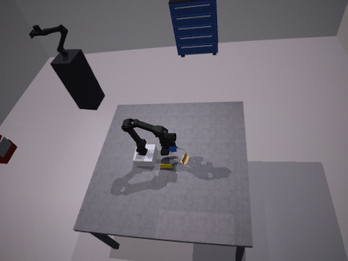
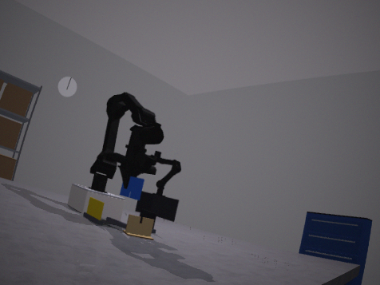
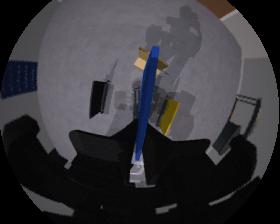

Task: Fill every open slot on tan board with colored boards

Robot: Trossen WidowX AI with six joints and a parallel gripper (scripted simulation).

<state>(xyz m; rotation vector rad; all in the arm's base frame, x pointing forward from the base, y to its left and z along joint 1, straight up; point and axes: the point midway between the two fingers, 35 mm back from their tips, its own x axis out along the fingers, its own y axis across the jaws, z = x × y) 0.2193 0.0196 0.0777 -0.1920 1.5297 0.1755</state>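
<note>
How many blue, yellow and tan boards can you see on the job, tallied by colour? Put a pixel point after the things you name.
Blue flat board, held off the table [image 1: 172,149] [image 2: 136,188] [image 3: 147,97]: 1
Yellow flat board, upright near the white block [image 1: 167,167] [image 2: 95,208] [image 3: 170,116]: 1
Tan slotted board, standing [image 1: 185,158] [image 2: 133,223] [image 3: 144,63]: 1
Total: 3
</note>
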